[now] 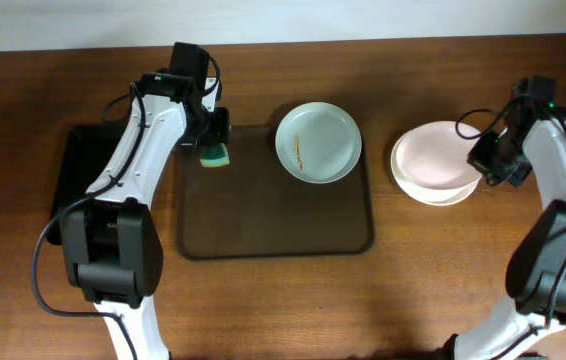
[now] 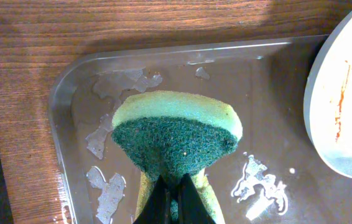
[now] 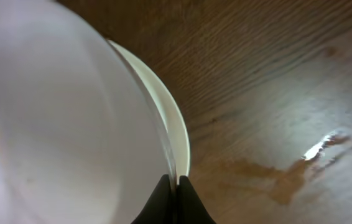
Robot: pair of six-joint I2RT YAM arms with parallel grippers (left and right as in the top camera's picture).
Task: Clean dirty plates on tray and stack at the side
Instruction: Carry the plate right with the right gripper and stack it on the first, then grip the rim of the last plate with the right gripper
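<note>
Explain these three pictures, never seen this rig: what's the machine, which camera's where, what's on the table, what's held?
Two robot arms work at a wooden table, each ending in a two-finger gripper. The wide picture comes from a camera above; the other two are mounted on each wrist. On the brown tray sits one smeared plate. The left gripper pinches a green-and-yellow sponge at the tray's wet corner. The right gripper is shut on the rim of the top plate of two stacked right of the tray. A black tray lies far left.
</note>
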